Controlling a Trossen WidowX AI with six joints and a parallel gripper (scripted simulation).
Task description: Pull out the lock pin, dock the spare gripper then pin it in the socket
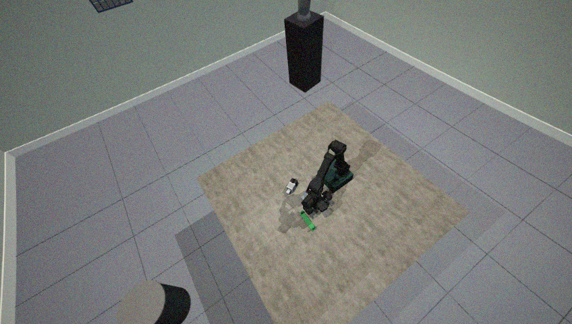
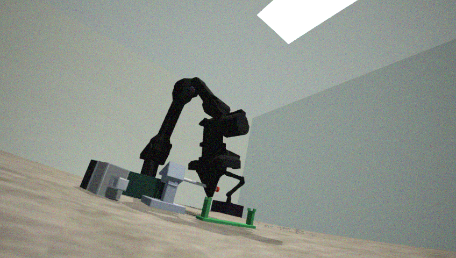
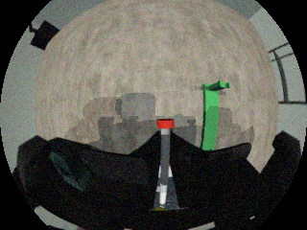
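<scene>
Pin's [image 2: 195,182] [image 3: 164,149] red tip [image 2: 217,189] [image 3: 165,124] hides from above.

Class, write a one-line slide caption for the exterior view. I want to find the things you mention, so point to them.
The hand [image 2: 209,191] grips the red-tipped pin [image 2: 195,182] beside the pale mount [image 2: 169,188], above a green stand [image 2: 227,222].

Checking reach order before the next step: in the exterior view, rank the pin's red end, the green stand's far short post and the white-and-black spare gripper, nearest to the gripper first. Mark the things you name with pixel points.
1. Pin's red end [image 2: 217,189] [image 3: 165,124]: beside the fingertips.
2. Short post [image 2: 250,216]: right.
3. Spare gripper [image 2: 104,179] [image 1: 291,186]: far left.

A robot workspace: an arm [image 1: 321,176] [image 2: 169,120] stands on a beige rug [image 1: 361,240] [image 2: 64,223].
</scene>
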